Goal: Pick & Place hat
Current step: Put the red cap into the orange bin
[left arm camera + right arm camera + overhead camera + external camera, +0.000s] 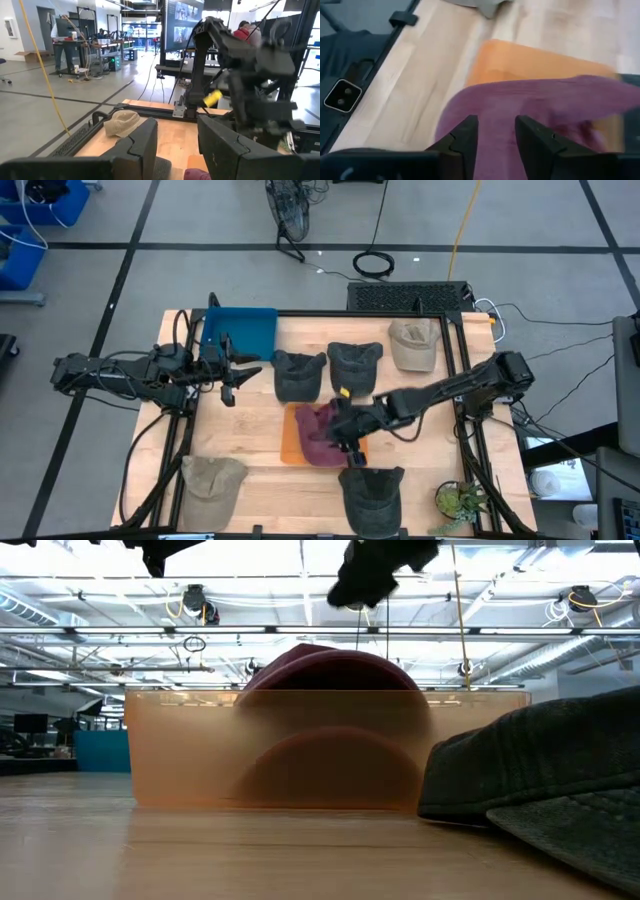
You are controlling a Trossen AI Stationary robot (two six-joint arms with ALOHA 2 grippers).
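Note:
A maroon hat (316,432) (320,670) (535,105) lies crown up in a shallow translucent orange tray (289,442) (180,750) (530,60) at the table's middle. My right gripper (347,442) (496,132) (375,575) hangs open just above the hat's right part; the low view shows a gap between it and the crown. My left gripper (240,375) (177,145) waits open, raised over the table's left side, beside a blue bin (240,330).
Two dark grey hats (298,375) (355,362) and a tan hat (415,345) (121,122) lie toward the far side. An olive hat (212,478) and a dark hat (372,495) (550,780) lie at the near edge. A small plant (460,500) stands at the near right corner.

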